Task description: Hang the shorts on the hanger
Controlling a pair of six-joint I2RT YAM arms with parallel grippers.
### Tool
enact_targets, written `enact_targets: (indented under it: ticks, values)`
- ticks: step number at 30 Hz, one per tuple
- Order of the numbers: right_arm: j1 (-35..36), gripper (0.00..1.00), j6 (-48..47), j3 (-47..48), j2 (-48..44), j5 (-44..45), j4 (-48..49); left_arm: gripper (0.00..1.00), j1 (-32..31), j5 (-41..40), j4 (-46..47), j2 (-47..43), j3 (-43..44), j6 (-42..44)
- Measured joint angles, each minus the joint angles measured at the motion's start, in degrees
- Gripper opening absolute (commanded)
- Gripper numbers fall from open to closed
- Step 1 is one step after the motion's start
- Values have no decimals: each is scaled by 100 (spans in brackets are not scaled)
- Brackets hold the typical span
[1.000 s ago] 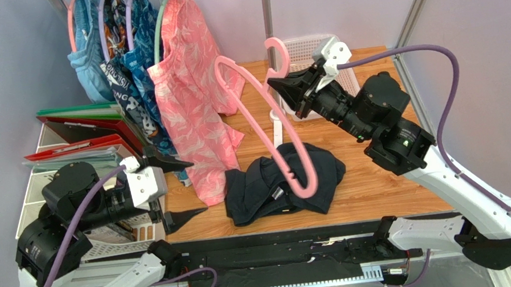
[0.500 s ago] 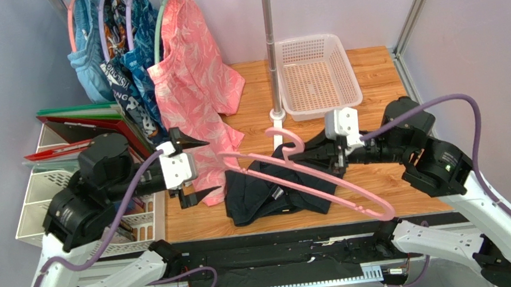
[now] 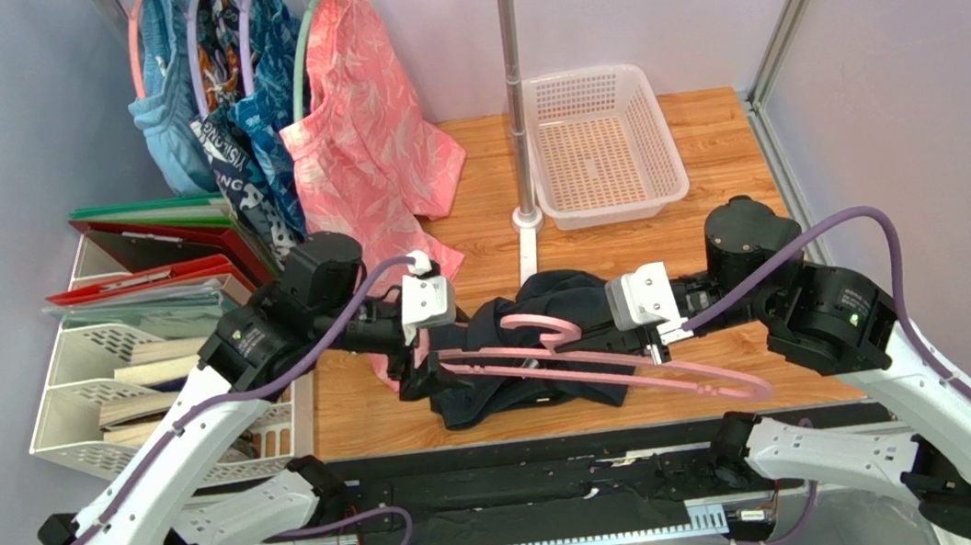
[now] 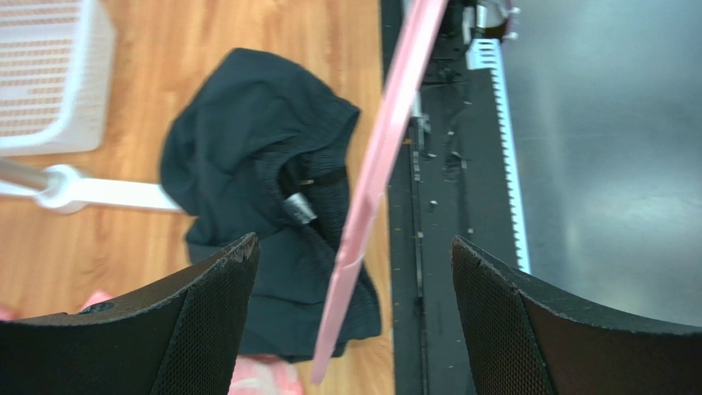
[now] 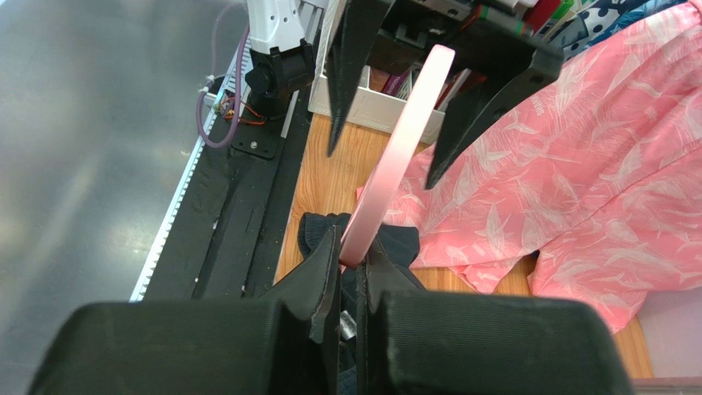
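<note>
In the overhead view the black shorts (image 3: 581, 297) lie crumpled on the wooden table (image 3: 714, 161), at the lower middle of the frame between the two arms. The pink hanger (image 3: 600, 363) is held well above them, nearly flat, its hook near the centre of the frame and its long bar reaching toward the lower right. No part of the shorts is threaded onto it.

The right gripper (image 3: 610, 330) is clamped on the hanger close to the hook. Its own camera shows the fingers (image 5: 321, 271) pinched tight on the pink bar (image 5: 404, 140), with a bit of the shorts (image 5: 317, 230) just beyond them.

The left gripper (image 3: 421, 361) sits at the hanger's left end, at the left edge of the shorts. Its jaws stand wide apart, one on each side of the pink bar (neither seems to touch it). In its wrist view the bar (image 4: 387, 140) runs up the middle of the frame between the two dark fingers (image 4: 206, 313), with the shorts (image 4: 247, 140) on the wood behind. The right wrist view shows the same open gripper (image 5: 381, 169) straddling the far end of the bar at the top of the frame.

A white basket (image 3: 600, 134) sits on the table at upper centre, beside the clothes rack's pole (image 3: 512, 75). A pink leaf-print garment (image 3: 366, 162) and blue patterned garments (image 3: 221, 111) hang at upper left. File trays (image 3: 88, 391) stand at the left edge.
</note>
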Motion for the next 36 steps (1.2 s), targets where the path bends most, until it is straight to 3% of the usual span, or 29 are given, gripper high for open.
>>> enact_targets:
  ticks: [2,4,5,7,8,9,10,12,13,16,19,21,29,30,32,33,34,36]
  values:
    - [33,0,-103,2,33,-9,-13,85,-190,52,90,-24,-175,-101]
    - [103,0,-221,31,98,-26,-50,71,-341,57,157,-28,-345,-219]
    - [131,0,-258,42,129,-31,-57,57,-400,61,184,-17,-407,-269]
    - [188,0,-348,57,175,-35,-74,39,-450,66,214,28,-479,-393]
    - [214,0,-391,66,197,-33,-83,13,-455,66,243,61,-498,-417]
    - [227,0,-422,70,212,-33,-81,3,-455,50,269,96,-518,-459]
    - [245,7,-439,70,214,-35,-90,0,-455,37,299,111,-544,-505]
    - [249,34,-448,55,208,70,-96,0,-459,109,356,101,-645,-535]
    - [251,64,-409,0,184,87,-90,0,-492,118,409,57,-730,-564]
    - [264,82,-232,-267,92,170,-118,0,-492,0,442,-120,-988,-693]
    - [282,83,-96,-459,55,374,-260,0,-479,-223,376,-254,-1115,-780]
    - [282,79,-74,-522,79,551,-337,0,-476,-321,380,-267,-1115,-807]
    - [280,38,46,-527,588,883,-476,0,-457,-555,369,-136,-1110,-807]
    - [280,22,50,-527,654,907,-509,0,-452,-603,365,-129,-1110,-796]
    - [275,0,44,-527,772,988,-588,0,-455,-667,337,-133,-1110,-767]
    - [273,0,74,-527,793,1034,-608,0,-468,-682,291,-140,-1110,-750]
    - [271,0,61,-527,798,1058,-625,9,-483,-691,275,-142,-1110,-743]
    - [271,0,52,-527,776,1121,-614,40,-492,-719,299,-166,-1108,-713]
